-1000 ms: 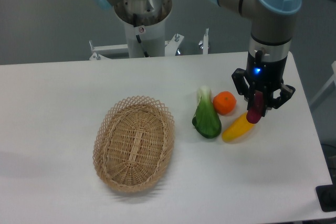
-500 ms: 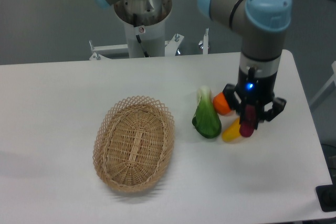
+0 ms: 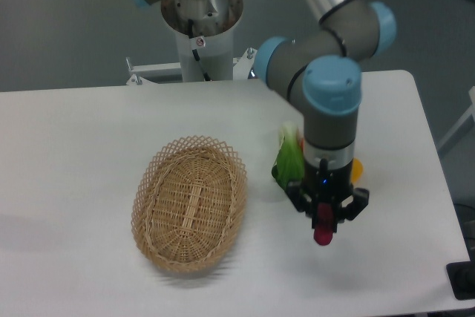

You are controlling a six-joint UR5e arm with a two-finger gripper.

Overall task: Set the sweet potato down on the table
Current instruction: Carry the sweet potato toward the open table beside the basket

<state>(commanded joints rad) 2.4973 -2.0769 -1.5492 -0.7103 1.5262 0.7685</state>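
Observation:
The sweet potato [image 3: 322, 235], a slim maroon piece, hangs upright between the fingers of my gripper [image 3: 324, 222], which is shut on it. Only its lower end shows below the fingers. It hovers over the white table [image 3: 386, 257] at the front right, a little in front of the other vegetables. Its tip is well clear of the tabletop.
An oval wicker basket [image 3: 190, 203] lies left of the gripper. A green leafy vegetable [image 3: 286, 161] stands just behind and left of the arm. A bit of a yellow vegetable [image 3: 357, 169] peeks out behind the wrist. The table's front edge runs close below.
The arm has swung left and toward the front edge, carrying the sweet potato away from the yellow vegetable and orange, which it now mostly hides.

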